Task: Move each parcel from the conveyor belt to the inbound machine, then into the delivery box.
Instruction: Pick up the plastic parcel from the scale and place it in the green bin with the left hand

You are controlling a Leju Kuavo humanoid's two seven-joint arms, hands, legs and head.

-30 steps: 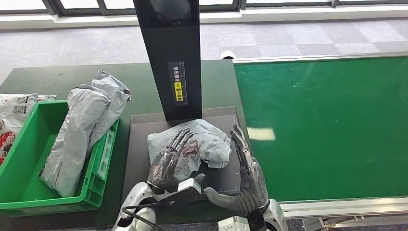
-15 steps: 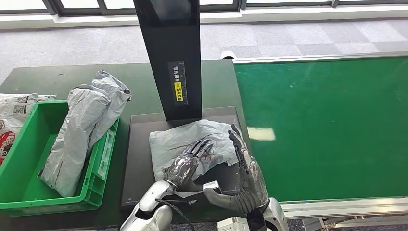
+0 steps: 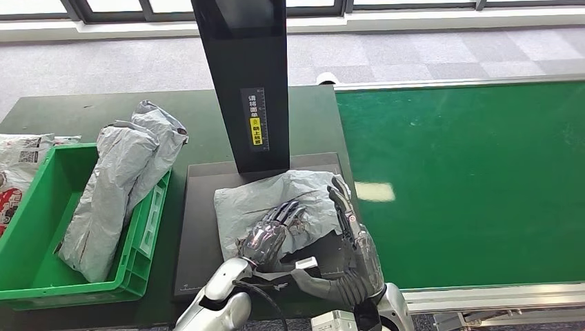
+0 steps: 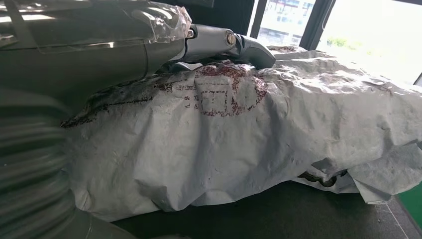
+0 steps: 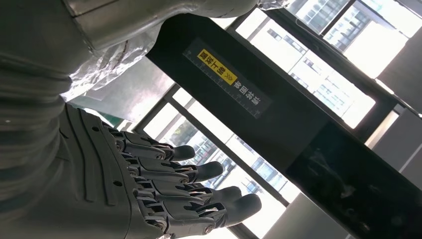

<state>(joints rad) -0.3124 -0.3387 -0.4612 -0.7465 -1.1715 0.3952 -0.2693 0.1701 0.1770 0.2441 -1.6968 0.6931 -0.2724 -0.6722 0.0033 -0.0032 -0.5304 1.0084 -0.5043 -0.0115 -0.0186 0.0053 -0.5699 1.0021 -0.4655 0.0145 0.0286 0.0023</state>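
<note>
1. Grey parcel [image 3: 272, 201] lies flat on the dark platform of the inbound machine [image 3: 200, 227], just in front of the machine's black upright column [image 3: 245, 76]. Crumpled poly mailer; a reddish printed mark is visible on its surface in the left wrist view [image 4: 224, 94].
2. Left hand [image 3: 269, 238]: palm down on the near part of the parcel, fingers [image 3: 293, 210] extended and lying on the wrapper. They rest and press on top; they do not wrap around the bag. The left wrist view shows a finger [image 4: 234, 42] laid along the top of the parcel.
3. Right hand [image 3: 355, 252]: upright on edge just beside the parcel's right side, fingers straight and spread, holding nothing. Contact between its fingertips and the parcel edge cannot be determined. The right wrist view shows its fingers [image 5: 199, 172] extended and slightly apart, with the column behind.
4. Conveyor belt [image 3: 469, 179], green, to the right of the machine.
5. Green delivery box [image 3: 41, 207] stands left of the machine; two grey parcels [image 3: 121, 186] lean over its right rim, partly inside.
6. Another printed white parcel [image 3: 21, 155] lies at the far left, behind the box.
</note>
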